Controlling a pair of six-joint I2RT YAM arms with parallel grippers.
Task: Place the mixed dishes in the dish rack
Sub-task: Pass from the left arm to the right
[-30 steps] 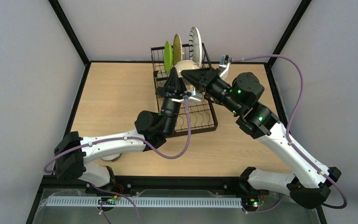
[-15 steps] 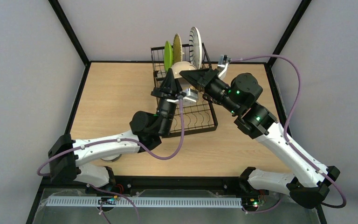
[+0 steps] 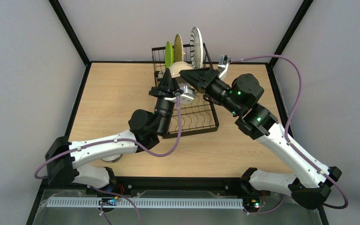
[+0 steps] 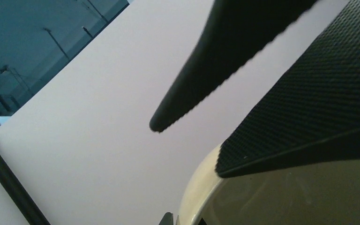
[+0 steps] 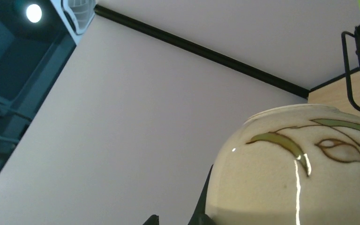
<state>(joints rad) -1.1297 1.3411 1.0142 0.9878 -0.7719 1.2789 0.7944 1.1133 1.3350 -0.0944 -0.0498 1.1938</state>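
The left gripper (image 3: 169, 73) pinches the rim of the leaf-patterned bowl (image 5: 300, 183), which is tipped on edge over the dish rack (image 3: 201, 123). Its dome faces the right gripper (image 3: 184, 73), which is partly open. The green plate (image 3: 168, 54) stands upright just behind.

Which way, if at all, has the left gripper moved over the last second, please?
Yes: the left gripper has shifted leftward, toward the dish rack's left rim.

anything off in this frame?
Nothing spilled or broken. Odd: both grippers crowd one cream bowl, tipped on edge over the dish rack; the shut left gripper touches its rim, the right gripper sits at its outside. The plates stand upright behind.
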